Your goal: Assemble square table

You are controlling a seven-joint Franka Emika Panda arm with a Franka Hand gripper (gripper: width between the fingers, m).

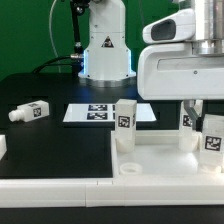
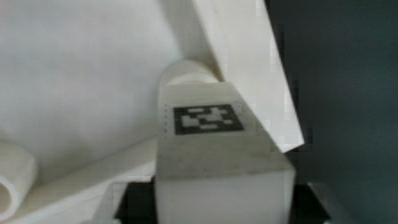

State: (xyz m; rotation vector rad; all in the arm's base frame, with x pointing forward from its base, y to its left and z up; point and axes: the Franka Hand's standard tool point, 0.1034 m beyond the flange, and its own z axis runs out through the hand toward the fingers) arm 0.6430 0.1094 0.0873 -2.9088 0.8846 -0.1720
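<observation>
The white square tabletop slab (image 1: 160,160) lies at the front of the exterior view's right. One tagged white leg (image 1: 125,117) stands upright on its left part and another (image 1: 213,137) stands at its right edge. My gripper (image 1: 196,112) hangs over the slab's right side, shut on a third tagged leg (image 1: 187,121). In the wrist view this leg (image 2: 222,140) fills the gap between my dark fingers (image 2: 139,200), upright against the slab's raised rim (image 2: 240,60). A round socket (image 2: 15,175) shows beside it. A loose leg (image 1: 30,112) lies on the black table at the exterior view's left.
The marker board (image 1: 100,113) lies flat behind the slab, in front of the robot base (image 1: 105,50). A white block (image 1: 3,147) sits at the exterior view's left edge. The black table (image 1: 60,150) spreads between the loose leg and the slab.
</observation>
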